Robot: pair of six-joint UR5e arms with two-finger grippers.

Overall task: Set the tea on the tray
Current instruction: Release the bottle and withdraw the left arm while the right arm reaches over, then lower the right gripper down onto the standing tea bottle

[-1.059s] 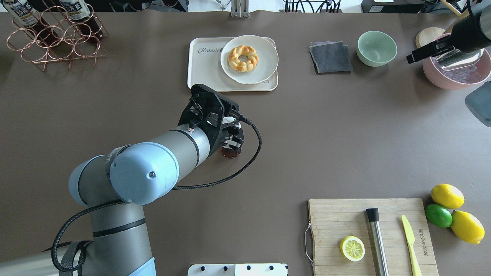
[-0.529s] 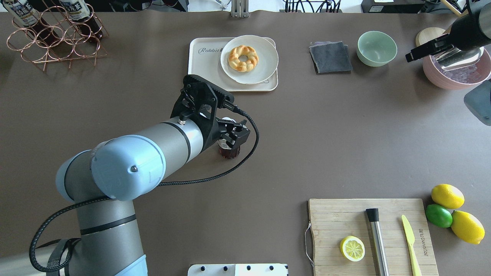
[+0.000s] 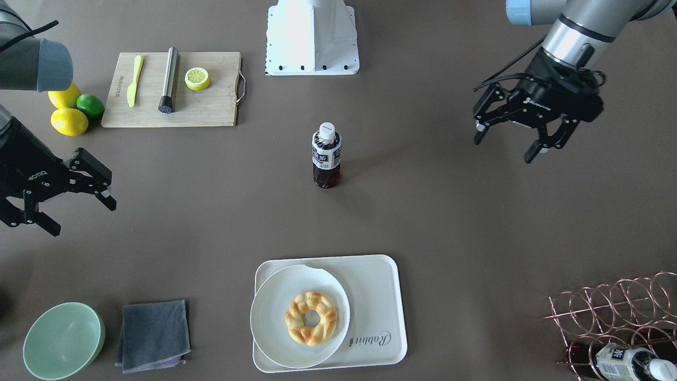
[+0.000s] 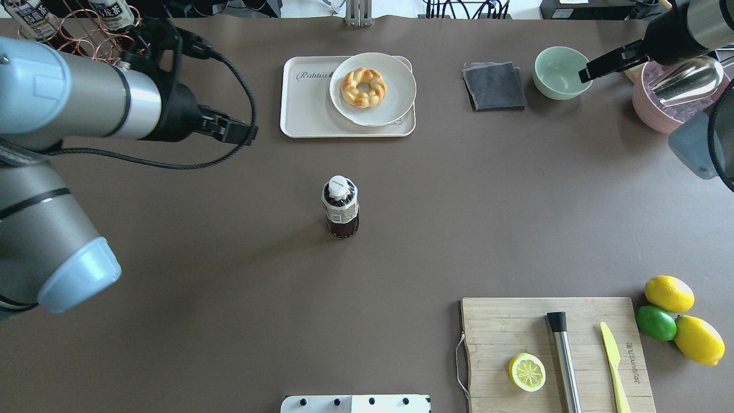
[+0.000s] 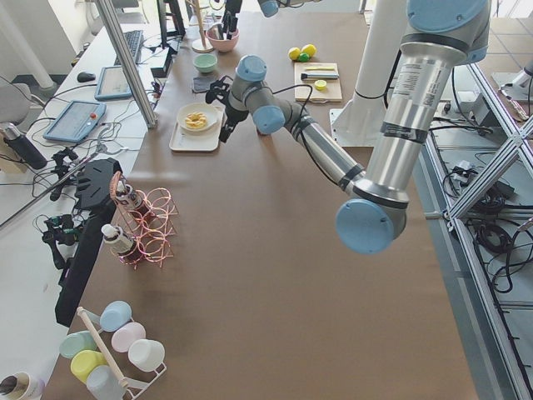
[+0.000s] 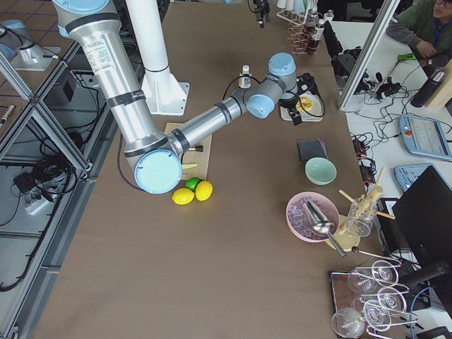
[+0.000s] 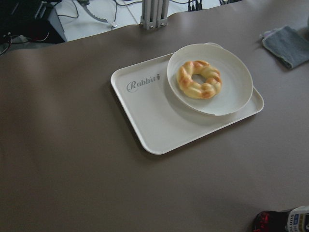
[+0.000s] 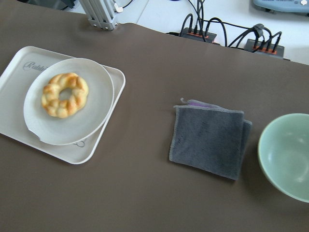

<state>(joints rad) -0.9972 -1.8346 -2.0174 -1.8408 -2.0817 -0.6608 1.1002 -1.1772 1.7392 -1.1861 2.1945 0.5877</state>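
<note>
The tea bottle [image 4: 340, 209] stands upright and alone on the brown table, nearer the robot than the tray; it also shows in the front view [image 3: 326, 156] and at the bottom edge of the left wrist view [image 7: 285, 222]. The cream "Rabbit" tray [image 4: 307, 112] [image 3: 378, 301] [image 7: 149, 121] holds a white plate [image 4: 395, 86] with a braided ring pastry [image 4: 363, 86]. My left gripper [image 3: 505, 148] is open and empty, raised well to the bottle's left [image 4: 238, 131]. My right gripper [image 3: 82, 217] is open and empty, far right near the green bowl.
A copper wire rack [image 4: 74, 63] with two alike bottles [image 4: 112, 14] stands far left. A grey cloth [image 4: 494, 86], green bowl [image 4: 563, 71] and pink ice bowl [image 4: 676, 103] are far right. A cutting board [image 4: 556, 350] with a lemon half, muddler and knife, plus lemons and a lime [image 4: 656, 322], are near right.
My left gripper was around the bottle, opened, and has pulled away up and to the left toward the rack. The bottle stays upright on the table. The right arm shifted slightly left.
</note>
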